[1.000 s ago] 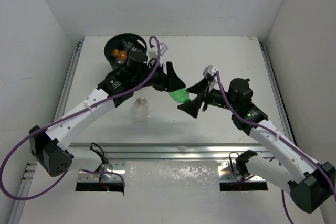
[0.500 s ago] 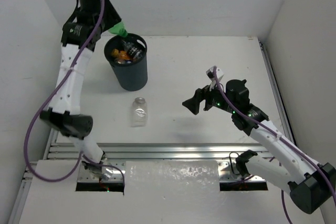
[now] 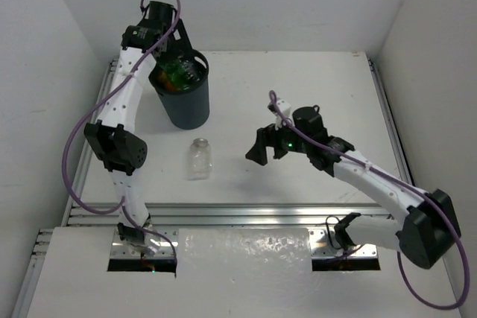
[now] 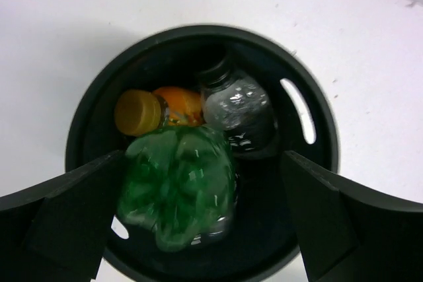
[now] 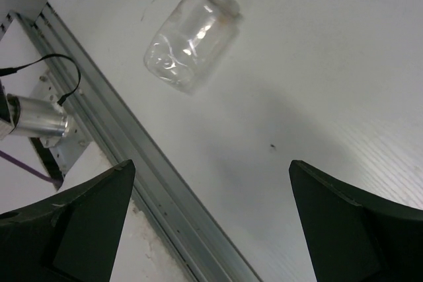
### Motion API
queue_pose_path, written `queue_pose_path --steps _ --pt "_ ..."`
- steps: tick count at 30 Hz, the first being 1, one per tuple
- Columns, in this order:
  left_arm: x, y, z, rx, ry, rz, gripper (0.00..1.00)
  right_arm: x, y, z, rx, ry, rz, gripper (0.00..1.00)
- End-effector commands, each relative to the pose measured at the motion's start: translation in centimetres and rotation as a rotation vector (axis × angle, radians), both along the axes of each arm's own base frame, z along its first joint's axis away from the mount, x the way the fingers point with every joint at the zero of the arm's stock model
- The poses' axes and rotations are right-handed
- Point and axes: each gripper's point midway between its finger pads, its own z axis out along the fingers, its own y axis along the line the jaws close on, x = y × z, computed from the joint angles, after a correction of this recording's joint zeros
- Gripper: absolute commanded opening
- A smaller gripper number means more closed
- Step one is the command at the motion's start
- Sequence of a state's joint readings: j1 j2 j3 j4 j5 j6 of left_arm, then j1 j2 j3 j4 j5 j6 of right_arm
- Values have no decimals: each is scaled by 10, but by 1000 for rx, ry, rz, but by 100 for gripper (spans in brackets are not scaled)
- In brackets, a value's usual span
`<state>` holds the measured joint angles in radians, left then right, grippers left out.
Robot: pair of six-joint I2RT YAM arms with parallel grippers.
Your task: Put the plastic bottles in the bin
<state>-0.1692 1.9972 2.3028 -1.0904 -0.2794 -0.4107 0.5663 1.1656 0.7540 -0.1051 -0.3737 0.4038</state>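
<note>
The dark bin (image 3: 188, 106) stands at the back left of the table. My left gripper (image 3: 173, 53) hangs open straight above its mouth. In the left wrist view a blurred green bottle (image 4: 178, 186) lies inside the bin (image 4: 198, 31), loose between my wide-apart fingers. Beside it lie an orange bottle (image 4: 155, 110) and a clear bottle with a black cap (image 4: 238, 107). A plain clear bottle (image 3: 199, 158) lies on its side on the table in front of the bin. My right gripper (image 3: 264, 147) is open and empty, to the right of that clear bottle (image 5: 188, 37).
An aluminium rail (image 3: 238, 210) runs along the table's near edge, and shows under my right gripper (image 5: 211, 166) as a rail (image 5: 152, 189) too. White walls enclose the table on the left, back and right. A purple cable (image 3: 74, 147) loops beside the left arm.
The left arm swung from the table's middle up over the bin with the green bottle, then opened; the bottle now lies in the bin. The right gripper moved lower.
</note>
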Motion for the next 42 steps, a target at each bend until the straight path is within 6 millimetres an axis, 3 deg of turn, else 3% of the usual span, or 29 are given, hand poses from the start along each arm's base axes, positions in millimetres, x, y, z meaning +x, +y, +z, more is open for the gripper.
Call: queue_pose_path --steps 1,3,4,7,11,15,16,19,21,24,25,27,28,31,32,35,36,37,38,39,40,41,42 --pt "-6 3 76 -20 -196 -3 100 5 40 19 28 -40 55 99" --pt "-12 7 88 -16 -222 12 100 2 63 20 5 -39 65 99" --pt "-16 11 92 -6 -231 31 100 15 69 13 -29 -39 12 99" --pt "-31 21 115 2 -300 72 100 19 88 -9 -44 32 -83 99" --pt "-74 39 164 -1 -431 136 100 25 121 -25 -61 56 -187 99" --pt "-117 49 172 4 -467 148 100 21 154 -42 -64 77 -175 99" --pt "-125 50 167 6 -463 147 100 24 162 -38 -51 74 -172 99" --pt "-162 54 142 2 -459 133 100 29 178 -66 -97 118 -171 99" --pt "-177 54 121 1 -437 112 100 30 188 -84 -126 169 -168 99" --pt "-188 54 96 10 -394 96 100 35 196 -98 -167 219 -196 99" --pt "-190 54 92 16 -386 91 100 34 195 -117 -211 237 -212 99" --pt "-193 54 73 27 -349 82 100 43 193 -125 -268 231 -262 99" --pt "-193 54 68 32 -346 77 100 42 191 -142 -316 237 -271 99" --pt "-193 52 44 38 -301 61 100 48 190 -150 -359 221 -284 99" --pt "-193 50 37 34 -288 48 100 46 187 -154 -371 220 -282 93" --pt "-192 36 24 -9 -273 -14 100 42 175 -155 -344 147 -266 51" --pt "-192 28 21 -37 -280 -49 100 41 177 -125 -280 100 -254 40" --pt "-193 8 19 -108 -282 -144 100 34 169 -126 -257 40 -212 38" --pt "-194 -3 18 -144 -287 -195 100 30 166 -114 -222 -1 -185 34" --pt "-196 -14 13 -191 -291 -239 100 25 167 -70 -119 -59 -146 27" --pt "-204 -39 12 -278 -283 -353 100 16 152 -72 -106 -141 -93 26" --pt "-208 -50 10 -324 -279 -406 100 11 145 -57 -68 -209 -58 25" --pt "-212 -62 6 -379 -283 -454 100 6 137 -13 22 -305 -34 24"
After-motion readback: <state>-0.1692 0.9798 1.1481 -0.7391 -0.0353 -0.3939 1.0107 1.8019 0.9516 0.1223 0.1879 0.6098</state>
